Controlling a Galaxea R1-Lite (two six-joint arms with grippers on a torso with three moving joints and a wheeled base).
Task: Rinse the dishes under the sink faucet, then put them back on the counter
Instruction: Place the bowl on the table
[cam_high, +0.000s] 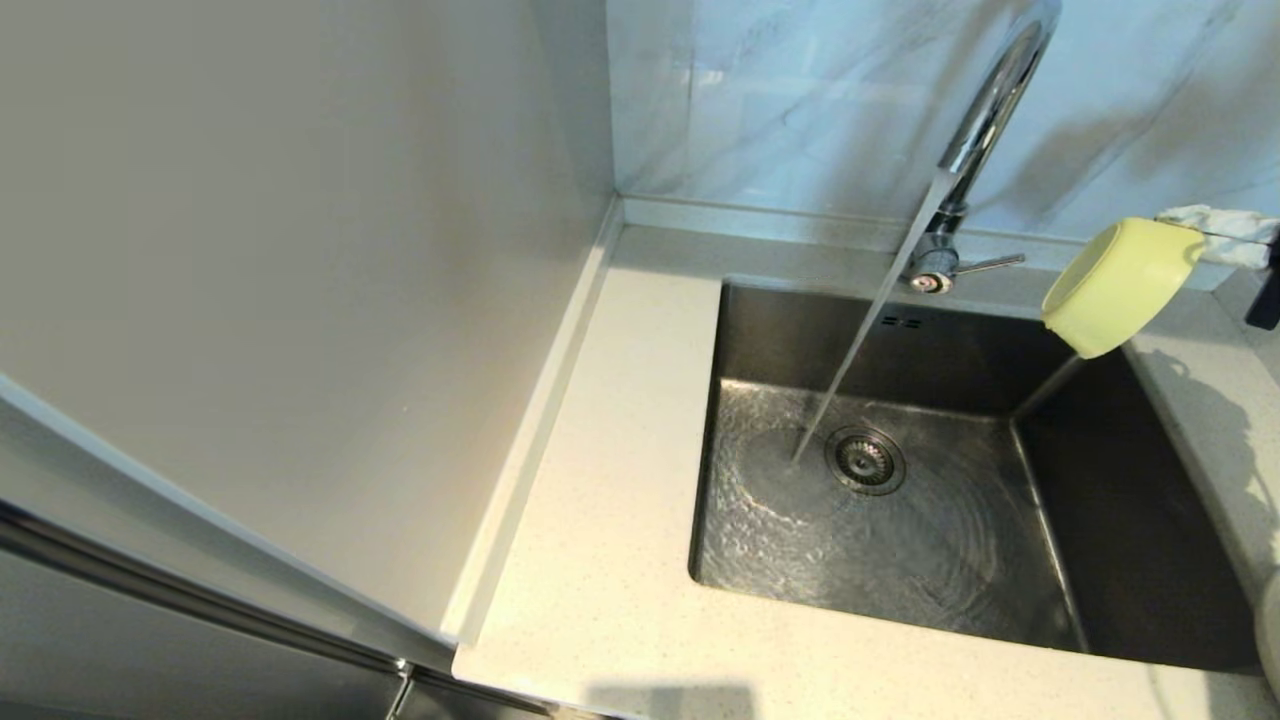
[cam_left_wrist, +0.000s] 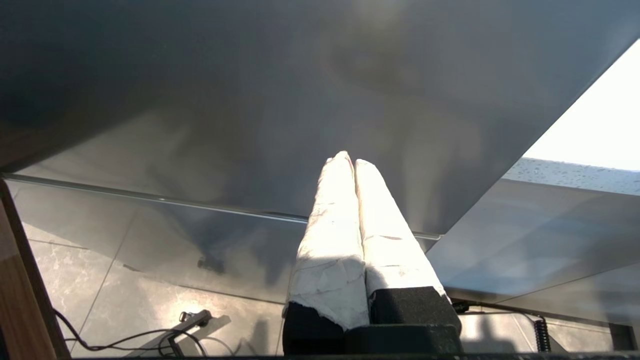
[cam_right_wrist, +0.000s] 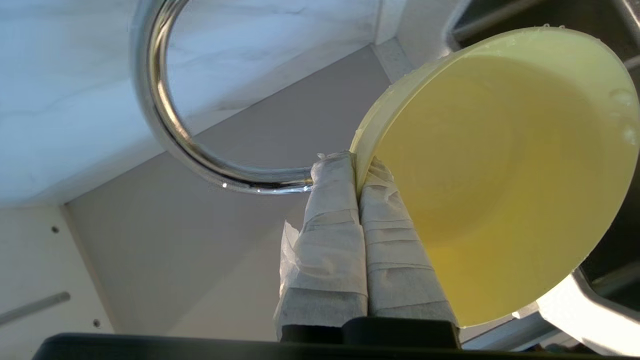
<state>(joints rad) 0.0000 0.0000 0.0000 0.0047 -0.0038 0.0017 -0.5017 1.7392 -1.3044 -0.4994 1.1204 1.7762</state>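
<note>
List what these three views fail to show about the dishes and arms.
- Plate and chopsticks: in no view.
- Left gripper: outside the head view; only its own wrist view shows it.
- Right gripper holding the bowl: its arm is cut off by the head view's right edge.

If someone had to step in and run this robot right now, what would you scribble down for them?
Right gripper: shut on the rim of the yellow bowl, holding it tilted in the air over the sink's far right corner, beside the faucet, not in the stream.
Left gripper: shut, empty, parked low, away from the sink.
Water is running, landing near the drain.
Done: tap on, bowl picked up. Whether it has been rinsed, cannot tell.
Left: set the bowl on the counter. Plate and chopsticks are out of view.
</note>
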